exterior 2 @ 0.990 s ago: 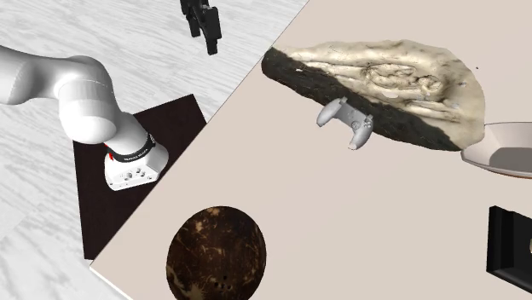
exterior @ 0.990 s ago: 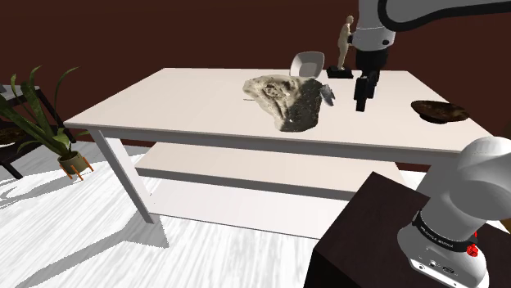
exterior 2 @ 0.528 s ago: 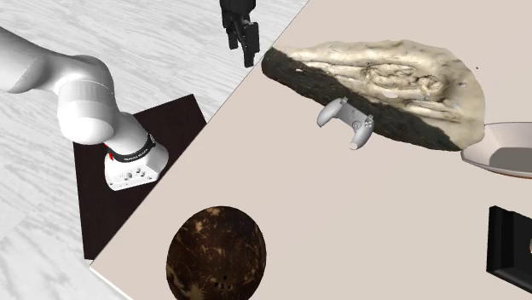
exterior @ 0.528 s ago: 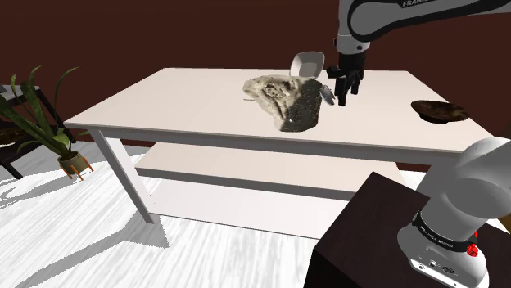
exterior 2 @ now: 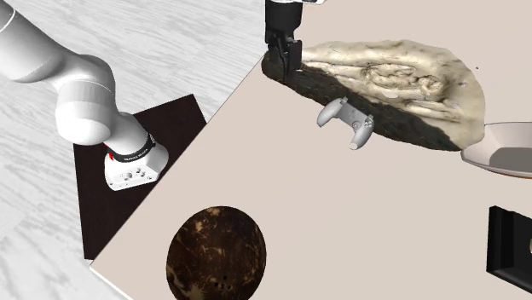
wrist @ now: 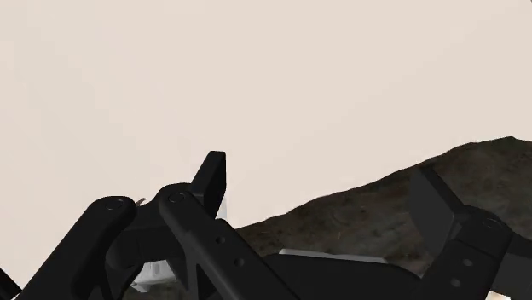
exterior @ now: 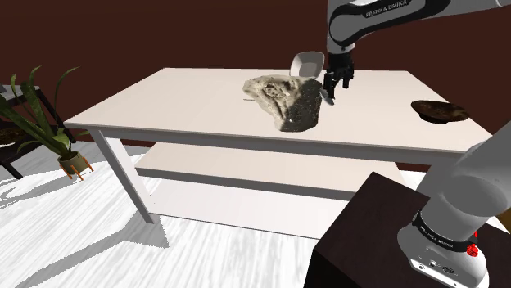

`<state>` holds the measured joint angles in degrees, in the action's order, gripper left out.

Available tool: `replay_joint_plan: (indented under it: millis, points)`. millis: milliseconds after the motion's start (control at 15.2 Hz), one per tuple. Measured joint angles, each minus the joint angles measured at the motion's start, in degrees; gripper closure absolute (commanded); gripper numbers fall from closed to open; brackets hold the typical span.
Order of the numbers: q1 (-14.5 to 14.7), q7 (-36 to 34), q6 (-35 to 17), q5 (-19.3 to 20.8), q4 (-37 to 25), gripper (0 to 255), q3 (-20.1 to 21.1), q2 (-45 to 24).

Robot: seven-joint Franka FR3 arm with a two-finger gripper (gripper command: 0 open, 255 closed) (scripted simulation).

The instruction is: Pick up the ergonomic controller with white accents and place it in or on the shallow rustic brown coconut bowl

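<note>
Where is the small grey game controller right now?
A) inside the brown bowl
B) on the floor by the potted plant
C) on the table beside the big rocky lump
C: the controller lies on the table right beside the rocky lump, while the brown bowl sits apart with nothing in it.

The gripper [exterior: 335, 83] has moved left in the shoulder view. A second ago it hung well to the right of the grey-white controller [exterior: 328, 93]. Now it is just above it, by the big lumpy rock [exterior: 287, 100]. In the second exterior view it has slid to the right and a bit down. The white arm [exterior: 385, 15] has swung over with it.
</note>
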<state>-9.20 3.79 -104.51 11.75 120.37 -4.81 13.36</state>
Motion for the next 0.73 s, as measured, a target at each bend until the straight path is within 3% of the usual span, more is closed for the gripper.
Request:
replay_joint_plan:
  millis: [726]
  points:
    - [-4.36,-3.02,-4.00,1.83,-18.14,0,-4.13,-19.09]
